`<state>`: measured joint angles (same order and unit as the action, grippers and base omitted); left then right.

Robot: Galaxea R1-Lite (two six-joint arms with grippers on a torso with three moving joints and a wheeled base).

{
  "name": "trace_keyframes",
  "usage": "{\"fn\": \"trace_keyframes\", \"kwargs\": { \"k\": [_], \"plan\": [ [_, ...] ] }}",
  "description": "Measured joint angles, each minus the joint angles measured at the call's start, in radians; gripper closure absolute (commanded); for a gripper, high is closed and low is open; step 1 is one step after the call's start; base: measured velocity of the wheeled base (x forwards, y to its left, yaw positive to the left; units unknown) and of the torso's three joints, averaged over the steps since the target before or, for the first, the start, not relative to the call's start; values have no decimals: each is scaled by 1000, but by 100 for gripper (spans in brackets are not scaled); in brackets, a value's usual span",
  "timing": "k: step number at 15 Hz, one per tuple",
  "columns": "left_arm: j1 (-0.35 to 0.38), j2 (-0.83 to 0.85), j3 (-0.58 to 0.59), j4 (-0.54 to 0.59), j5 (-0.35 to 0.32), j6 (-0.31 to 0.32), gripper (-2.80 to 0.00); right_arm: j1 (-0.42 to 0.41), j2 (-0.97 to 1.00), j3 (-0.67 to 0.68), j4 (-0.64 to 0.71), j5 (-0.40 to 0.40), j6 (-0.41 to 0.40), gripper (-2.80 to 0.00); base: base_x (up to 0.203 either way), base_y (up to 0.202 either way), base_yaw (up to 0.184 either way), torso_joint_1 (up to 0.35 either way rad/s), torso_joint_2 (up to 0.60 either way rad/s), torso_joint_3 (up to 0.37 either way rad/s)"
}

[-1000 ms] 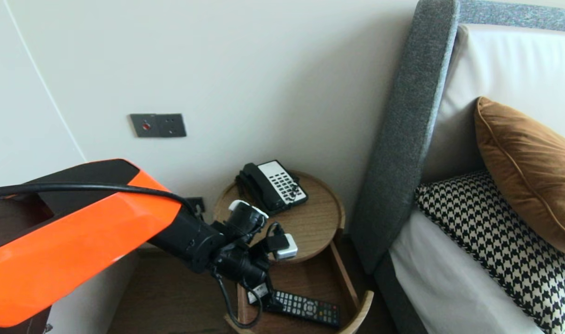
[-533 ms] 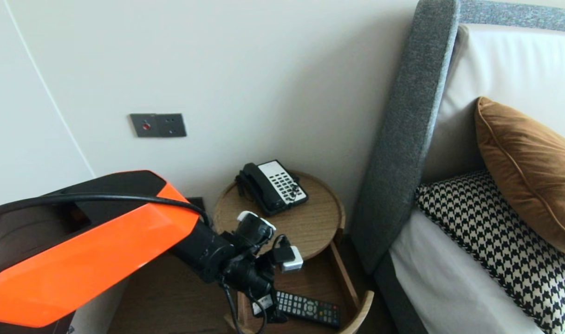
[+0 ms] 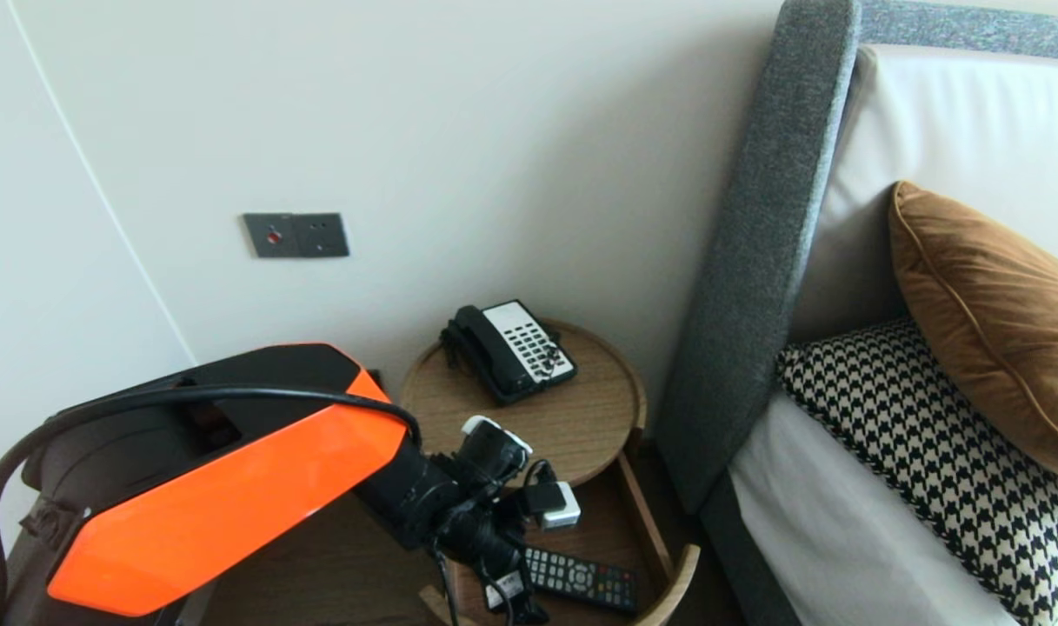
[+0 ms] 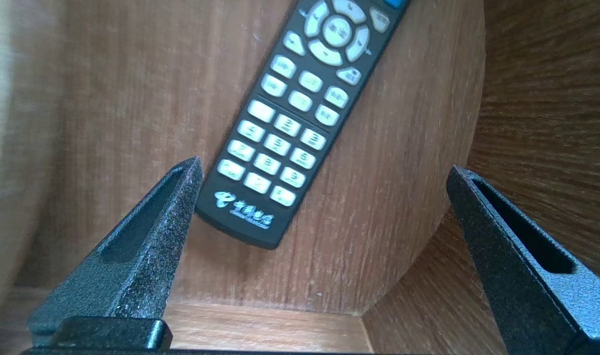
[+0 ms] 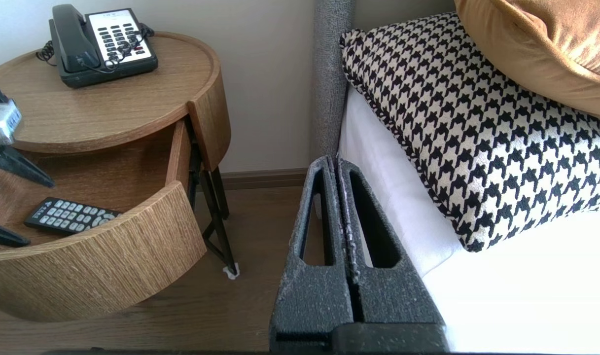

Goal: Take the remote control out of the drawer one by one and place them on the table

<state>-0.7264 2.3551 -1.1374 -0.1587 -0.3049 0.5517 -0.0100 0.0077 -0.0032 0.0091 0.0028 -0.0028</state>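
left pincer (image 4: 324, 165) wide over remote (image 4: 290, 113) | drawer rim (image 5: 107, 261) close | telephone (image 3: 511, 349) behind

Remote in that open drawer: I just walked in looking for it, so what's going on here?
The robot's left gripper hangs inside the pulled-out drawer of the round bedside table, jaws wide open, just above the black remote. The remote lies flat on the drawer floor, not gripped. The right gripper is shut and idle, low beside the bed. A telephone sits on the tabletop.
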Motion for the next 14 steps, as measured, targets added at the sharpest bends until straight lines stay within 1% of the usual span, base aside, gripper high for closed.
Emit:
{"fn": "trace_keyframes", "kwargs": {
  "k": [4,7,14],
  "plan": [
    [-6,27,-14,-26,0,-1,-280,-1,0,0,0,0,0,0,0,0,0,0,0,0],
    [-9,48,-42,-74,2,6,-280,0,0,0,0,0,0,0,0,0,0,0,0,0],
    [-32,95,-76,-78,3,11,-280,0,0,0,0,0,0,0,0,0,0,0,0,0]
  ]
}}
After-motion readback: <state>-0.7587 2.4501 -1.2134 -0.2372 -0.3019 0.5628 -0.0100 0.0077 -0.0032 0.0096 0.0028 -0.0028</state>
